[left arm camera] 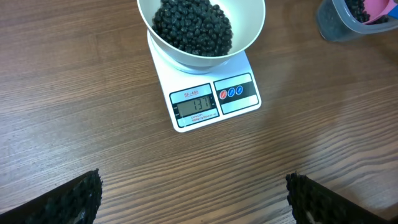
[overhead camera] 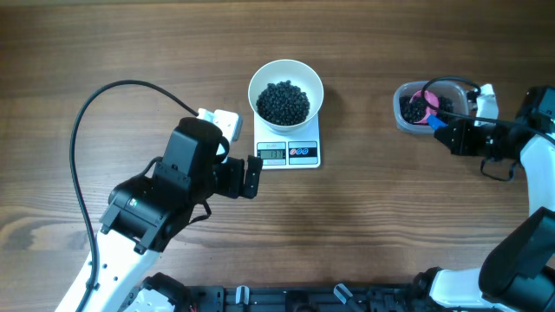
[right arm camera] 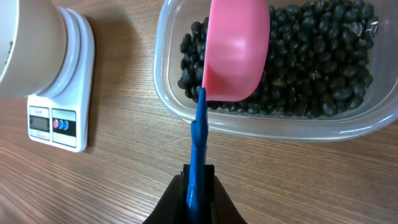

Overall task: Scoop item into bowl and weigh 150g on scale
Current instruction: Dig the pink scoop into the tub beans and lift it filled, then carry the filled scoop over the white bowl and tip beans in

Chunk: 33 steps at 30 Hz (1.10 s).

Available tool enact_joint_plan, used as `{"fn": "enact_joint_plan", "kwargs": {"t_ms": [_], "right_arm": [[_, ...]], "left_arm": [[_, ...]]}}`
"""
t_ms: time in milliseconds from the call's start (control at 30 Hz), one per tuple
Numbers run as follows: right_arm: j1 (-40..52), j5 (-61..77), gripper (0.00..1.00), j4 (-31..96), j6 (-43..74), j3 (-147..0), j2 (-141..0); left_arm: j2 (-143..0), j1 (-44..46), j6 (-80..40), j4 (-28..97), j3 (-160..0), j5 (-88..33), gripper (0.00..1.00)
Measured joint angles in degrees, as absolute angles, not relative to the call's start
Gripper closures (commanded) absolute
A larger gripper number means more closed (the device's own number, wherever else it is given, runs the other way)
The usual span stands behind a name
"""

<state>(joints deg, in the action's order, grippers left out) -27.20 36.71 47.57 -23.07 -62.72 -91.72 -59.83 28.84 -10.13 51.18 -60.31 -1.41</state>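
A white bowl (overhead camera: 260, 82) holding a heap of black beans (overhead camera: 284, 101) stands on the small white scale (overhead camera: 299, 153), whose display is lit. In the left wrist view the same bowl (left arm camera: 249, 40), its beans (left arm camera: 193, 28) and the scale (left arm camera: 239, 99) lie ahead of my left gripper (left arm camera: 194, 199), which is open and empty just in front of the scale. My right gripper (right arm camera: 199, 186) is shut on the blue handle of a pink scoop (right arm camera: 236, 56), which hangs over the beans (right arm camera: 311, 62) in the clear tub (right arm camera: 280, 127). What the scoop carries is hidden.
The clear tub (overhead camera: 403, 117) sits at the right of the wooden table, with the right gripper (overhead camera: 447, 130) just beside it. A black cable (overhead camera: 82, 130) loops over the left side behind the left arm (overhead camera: 165, 195). A dark rail runs along the front edge.
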Motion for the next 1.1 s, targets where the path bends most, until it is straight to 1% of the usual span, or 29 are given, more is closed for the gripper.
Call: {"fn": "enact_joint_plan", "kwargs": {"t_ms": [200,500,667,800,933,1000,1100], "right_arm": [[-27.92,40.99,0.96,47.55,-18.65,-62.72,-91.72],[-34.09,47.79,0.96,47.62,-12.80,-62.72,-91.72],[-38.44,58.04,0.96,47.31,-10.83,-62.72,-91.72],[-39.16,66.00,0.96,45.58,-7.73,-62.57,-91.79],[-37.26,74.56,0.96,40.80,-1.26,-62.37,-91.79],[-34.44,76.86,0.96,38.63,1.91,-62.28,-91.79],[-26.81,78.52,0.96,30.35,7.99,-62.13,-91.83]], "left_arm": [[-59.83,28.84,-10.13,51.20,-60.31,-1.41,0.00],[-59.83,28.84,-10.13,51.20,-60.31,-1.41,0.00],[-59.83,28.84,-10.13,51.20,-60.31,-1.41,0.00],[-59.83,28.84,-10.13,51.20,-60.31,-1.41,0.00],[-59.83,28.84,-10.13,51.18,-60.31,-1.41,0.00],[-59.83,28.84,-10.15,51.18,-60.31,-1.41,0.00],[-59.83,28.84,-10.13,51.20,-60.31,-1.41,0.00]]}}
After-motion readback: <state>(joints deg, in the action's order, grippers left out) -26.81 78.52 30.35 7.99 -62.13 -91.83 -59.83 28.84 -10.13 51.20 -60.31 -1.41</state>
